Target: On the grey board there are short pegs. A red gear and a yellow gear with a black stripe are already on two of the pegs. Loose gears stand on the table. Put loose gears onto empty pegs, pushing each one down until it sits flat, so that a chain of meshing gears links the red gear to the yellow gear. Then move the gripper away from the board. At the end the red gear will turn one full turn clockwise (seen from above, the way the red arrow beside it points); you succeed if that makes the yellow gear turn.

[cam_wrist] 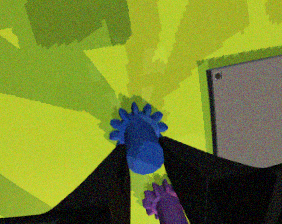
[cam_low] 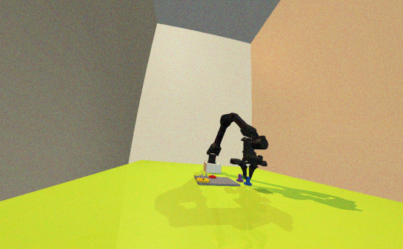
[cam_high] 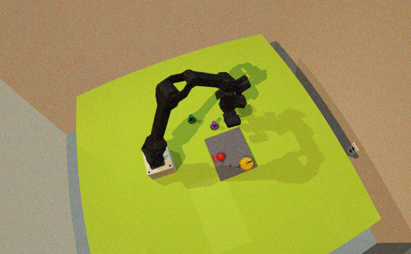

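Note:
My gripper [cam_low: 249, 177] [cam_wrist: 142, 147] points down beyond the board edge and is shut on the upright handle of the blue gear [cam_low: 247, 182] [cam_wrist: 137, 120]. That gear is upright at table level; the arm mostly hides it in the top view. The purple gear [cam_high: 214, 126] [cam_low: 239, 179] [cam_wrist: 169, 206] stands close beside it. The green gear [cam_high: 191, 119] stands farther toward the arm's base side. On the grey board [cam_high: 224, 143] [cam_low: 224, 182] [cam_wrist: 252, 110] sit the red gear [cam_high: 218, 156] [cam_low: 212, 176] and the yellow gear [cam_high: 244, 163] [cam_low: 202, 180]. Small bare pegs [cam_high: 229, 166] stand between them.
The arm's pale base block [cam_high: 161, 171] [cam_low: 212, 167] stands beside the board. A red arrow [cam_high: 214, 159] curves beside the red gear. The right finger is near the board edge in the wrist view. The arm's shadows fall across the green table [cam_high: 121, 126].

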### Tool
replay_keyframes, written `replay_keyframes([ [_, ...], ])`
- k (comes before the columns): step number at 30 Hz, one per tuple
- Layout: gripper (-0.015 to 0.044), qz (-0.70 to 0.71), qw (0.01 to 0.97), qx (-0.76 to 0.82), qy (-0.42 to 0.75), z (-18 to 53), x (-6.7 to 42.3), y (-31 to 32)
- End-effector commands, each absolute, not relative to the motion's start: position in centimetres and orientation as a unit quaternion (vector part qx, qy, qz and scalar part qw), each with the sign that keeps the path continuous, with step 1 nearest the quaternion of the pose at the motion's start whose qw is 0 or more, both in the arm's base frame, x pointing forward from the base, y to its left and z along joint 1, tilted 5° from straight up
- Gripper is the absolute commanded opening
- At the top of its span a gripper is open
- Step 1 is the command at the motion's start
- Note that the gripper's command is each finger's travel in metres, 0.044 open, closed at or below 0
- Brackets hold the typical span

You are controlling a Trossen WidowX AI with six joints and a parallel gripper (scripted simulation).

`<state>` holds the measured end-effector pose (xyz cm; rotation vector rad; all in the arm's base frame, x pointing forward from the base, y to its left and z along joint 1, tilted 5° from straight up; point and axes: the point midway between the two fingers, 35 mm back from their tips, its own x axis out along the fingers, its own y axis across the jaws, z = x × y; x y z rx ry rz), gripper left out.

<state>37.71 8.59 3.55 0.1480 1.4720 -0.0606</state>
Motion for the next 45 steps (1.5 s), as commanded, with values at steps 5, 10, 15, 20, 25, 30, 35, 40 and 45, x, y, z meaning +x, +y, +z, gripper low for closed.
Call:
replay_keyframes([
  [5, 0.0000, -0.028, 0.739, 0.069, 0.670, 4.3, 37.9, 8.6],
  [10, 0.0000, -0.028, 0.739, 0.069, 0.670, 5.4, 38.1, 8.6],
  [15, 0.0000, -0.028, 0.739, 0.069, 0.670, 6.6, 38.2, 8.6],
  [20, 0.0000, -0.028, 0.739, 0.069, 0.669, 7.8, 38.3, 8.7],
  [25, 0.0000, -0.029, 0.740, 0.070, 0.668, 9.0, 38.4, 8.6],
  [30, 0.0000, -0.029, 0.740, 0.070, 0.668, 10.1, 38.4, 8.6],
  [35, 0.0000, -0.029, 0.740, 0.070, 0.668, 11.3, 38.4, 8.6],
  [40, 0.0000, -0.029, 0.740, 0.070, 0.668, 12.4, 38.3, 8.5],
  [45, 0.0000, -0.029, 0.740, 0.070, 0.669, 13.6, 38.1, 8.5],
])
